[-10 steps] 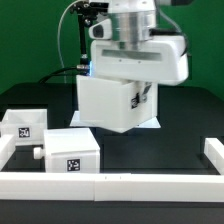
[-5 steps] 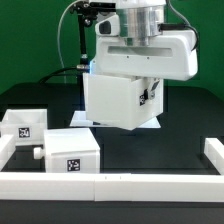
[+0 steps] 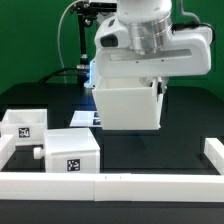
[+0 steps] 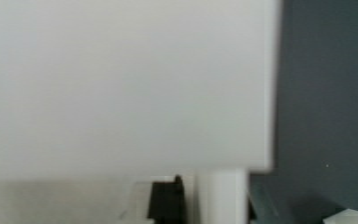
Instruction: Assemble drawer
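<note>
A low white rail (image 3: 110,186) runs along the near edge of the black worktop (image 3: 150,158). Just behind it, toward the left, sits the near tray (image 3: 72,150), with its small knob (image 3: 38,153) pointing left. The far tray (image 3: 22,124) stands just beside it, further left and a little further back.

Further back and to the right of both trays is the tall casing (image 3: 126,108). It hangs tilted under the claw (image 3: 156,90). The claw comes down at a slant from above and appears to be pinching the casing's right-hand wall, where a dark finger shows at the upper right corner. In the wrist view a plain white wall of the casing fills nearly everything, so the grip is close. Whether the casing's bottom touches the worktop or hangs just above it cannot be told.

A corner of the marker board (image 3: 84,119) shows behind the casing's lower left.

For the coming move, both trays lie left of and nearer than the claw and its load. The near tray's knob faces away from the casing, so its back end probably already points right, toward it. The casing is open at the top.
</note>
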`<state>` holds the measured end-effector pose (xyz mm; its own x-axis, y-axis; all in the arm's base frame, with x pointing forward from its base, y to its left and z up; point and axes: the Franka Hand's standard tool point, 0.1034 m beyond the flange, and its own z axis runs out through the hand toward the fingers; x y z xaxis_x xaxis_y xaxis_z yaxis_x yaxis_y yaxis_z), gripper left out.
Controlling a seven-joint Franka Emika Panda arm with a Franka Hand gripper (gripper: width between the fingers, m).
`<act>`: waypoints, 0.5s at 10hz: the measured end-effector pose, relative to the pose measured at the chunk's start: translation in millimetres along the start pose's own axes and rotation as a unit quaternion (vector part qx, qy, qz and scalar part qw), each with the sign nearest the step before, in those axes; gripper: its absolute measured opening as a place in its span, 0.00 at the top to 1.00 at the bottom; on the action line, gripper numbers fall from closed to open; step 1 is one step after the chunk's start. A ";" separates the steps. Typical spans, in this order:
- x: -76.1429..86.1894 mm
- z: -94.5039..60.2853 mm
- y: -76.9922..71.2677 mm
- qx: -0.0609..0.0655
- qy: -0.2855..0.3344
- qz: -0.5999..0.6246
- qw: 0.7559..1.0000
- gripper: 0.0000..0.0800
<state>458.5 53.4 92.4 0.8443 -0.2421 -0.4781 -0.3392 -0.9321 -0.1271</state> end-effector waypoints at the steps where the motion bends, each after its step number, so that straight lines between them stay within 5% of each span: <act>1: -4.1 2.4 1.4 -0.001 -0.037 0.003 0.999 0.92; 5: 12.1 -17.2 -28.1 -0.002 -0.171 -0.088 0.981 0.92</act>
<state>485.4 72.0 105.1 0.7005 0.0266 -0.7132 -0.1992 -0.9523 -0.2312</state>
